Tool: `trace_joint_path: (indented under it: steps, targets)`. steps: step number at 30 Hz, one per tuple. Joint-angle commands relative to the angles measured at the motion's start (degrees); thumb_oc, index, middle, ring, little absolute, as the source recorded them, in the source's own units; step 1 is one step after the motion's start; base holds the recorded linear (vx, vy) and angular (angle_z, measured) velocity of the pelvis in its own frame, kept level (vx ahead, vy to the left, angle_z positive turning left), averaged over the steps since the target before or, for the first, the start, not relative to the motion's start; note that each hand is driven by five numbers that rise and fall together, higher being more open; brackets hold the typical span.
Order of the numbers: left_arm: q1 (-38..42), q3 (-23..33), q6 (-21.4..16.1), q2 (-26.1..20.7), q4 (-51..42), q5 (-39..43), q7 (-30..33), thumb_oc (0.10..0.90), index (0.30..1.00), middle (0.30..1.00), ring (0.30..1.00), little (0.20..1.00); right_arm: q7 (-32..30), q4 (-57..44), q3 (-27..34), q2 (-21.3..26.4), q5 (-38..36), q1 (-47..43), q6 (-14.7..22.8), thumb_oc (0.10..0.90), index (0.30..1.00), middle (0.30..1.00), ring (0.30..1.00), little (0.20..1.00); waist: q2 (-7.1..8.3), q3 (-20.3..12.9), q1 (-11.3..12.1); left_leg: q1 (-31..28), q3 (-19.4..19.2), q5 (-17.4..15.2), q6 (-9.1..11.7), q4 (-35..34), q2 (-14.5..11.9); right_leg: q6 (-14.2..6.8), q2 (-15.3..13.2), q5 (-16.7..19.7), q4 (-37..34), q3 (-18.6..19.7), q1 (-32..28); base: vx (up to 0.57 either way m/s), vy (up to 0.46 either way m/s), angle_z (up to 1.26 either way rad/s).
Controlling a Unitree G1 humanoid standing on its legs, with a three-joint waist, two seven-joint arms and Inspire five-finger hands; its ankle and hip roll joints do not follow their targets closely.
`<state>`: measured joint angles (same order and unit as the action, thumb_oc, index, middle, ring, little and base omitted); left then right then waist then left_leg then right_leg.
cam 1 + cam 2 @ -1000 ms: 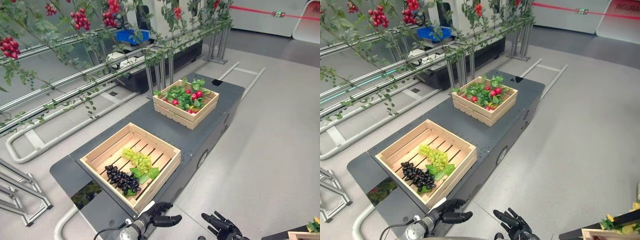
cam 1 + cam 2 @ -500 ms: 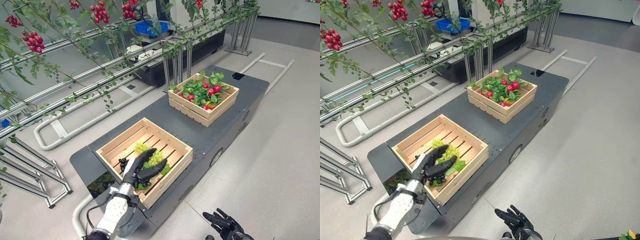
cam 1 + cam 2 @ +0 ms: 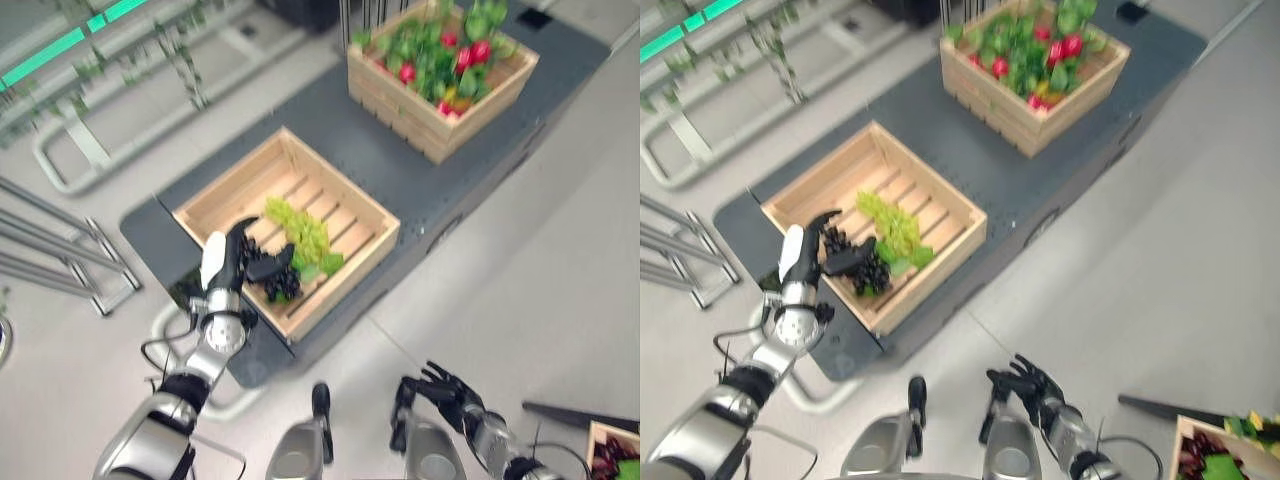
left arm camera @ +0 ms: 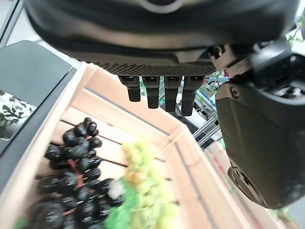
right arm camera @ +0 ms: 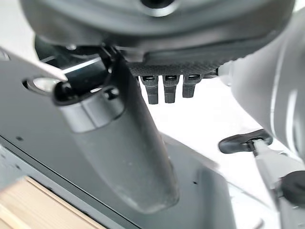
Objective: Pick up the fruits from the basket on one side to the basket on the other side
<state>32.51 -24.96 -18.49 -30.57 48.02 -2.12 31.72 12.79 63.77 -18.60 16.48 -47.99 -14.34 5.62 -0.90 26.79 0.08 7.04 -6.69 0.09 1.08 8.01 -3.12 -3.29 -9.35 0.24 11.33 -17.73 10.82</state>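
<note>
Fingers of the left hand [image 3: 243,262] hang relaxed and spread over the near crate, gripping nothing — the left wrist view shows their dark ribbed tips poised above the fruit, thumb apart to one side. Largest thing is the dark grey platform [image 3: 400,180], flat matte top with rounded corners, carrying two crates. Far crate [image 3: 440,75]: pale slatted wood, packed with leafy greens and glossy red round fruit. Near crate [image 3: 285,228]: same pale planks, slatted floor with gaps, holding a green grape bunch [image 3: 300,232] — small, pale, pebbly — lying against a black grape bunch [image 3: 280,282] of shiny oval berries, with a flat green leaf [image 3: 326,264] beside them. Both bunches rest on the slats of the near crate, under the left hand. Right hand [image 3: 445,390] hangs low over the pale smooth floor, well apart from the platform, fingers straightish and splayed, holding nothing. Corner of a third wooden crate [image 3: 612,455] shows at the lower right edge, dark red fruit in it.
</note>
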Motion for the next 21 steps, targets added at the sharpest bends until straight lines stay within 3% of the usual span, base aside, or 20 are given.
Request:
trace_joint_path:
  steps: [1, 6, 11, 21]
  targets:
    - [4.8, 1.2, 0.6, -5.3, -1.7, -1.7, 1.4, 0.8, 0.9, 0.9, 0.9, 0.9, 4.0, -3.1, -0.7, 1.2, -3.9, 1.3, 3.0, 0.8, 0.9, 0.9, 0.9, 0.9, 0.42, 0.2, -1.0, 6.5, -2.3, -5.7, -1.0, 11.3, -0.5, 2.8, 0.5, -11.4, 14.1, 2.7, 2.3, -0.08, 0.062, 0.06]
    - [12.8, -2.3, 5.8, -12.9, -0.4, -3.5, -0.9, 0.8, 0.9, 0.9, 0.9, 0.9, 4.5, -6.4, -0.4, 3.5, -7.7, -1.4, 2.9, 0.8, 0.9, 0.9, 0.9, 0.9, 1.33, 3.0, -1.5, 16.4, -2.6, -9.1, -1.7, 22.0, -1.7, 3.9, -0.7, -14.6, 24.6, 3.8, 11.7, -0.09, 0.056, 0.05]
    - [18.5, -8.3, 12.6, -18.3, -0.3, -11.5, -3.4, 0.8, 0.9, 0.9, 0.9, 0.9, 4.3, -6.6, 0.3, 5.0, -8.9, -2.8, 3.0, 0.8, 0.9, 0.9, 0.9, 0.9, 1.87, 3.0, -1.9, 23.4, -2.8, -10.3, -2.2, 26.6, -2.5, 4.4, -0.7, -15.0, 28.0, 4.4, 18.3, -0.03, 0.017, 0.07]
    - [27.1, -19.6, 19.3, -24.8, -0.9, -22.3, -4.8, 0.8, 0.9, 0.9, 0.9, 0.9, 4.5, -3.2, 1.4, 7.6, -11.2, -5.0, 3.2, 0.8, 0.9, 0.9, 0.9, 0.9, 1.6, 3.0, -2.4, 29.9, -3.0, -11.4, -2.3, 30.3, -3.0, 4.3, -1.0, -15.0, 31.4, 4.8, 25.1, -0.02, 0.019, 0.06]
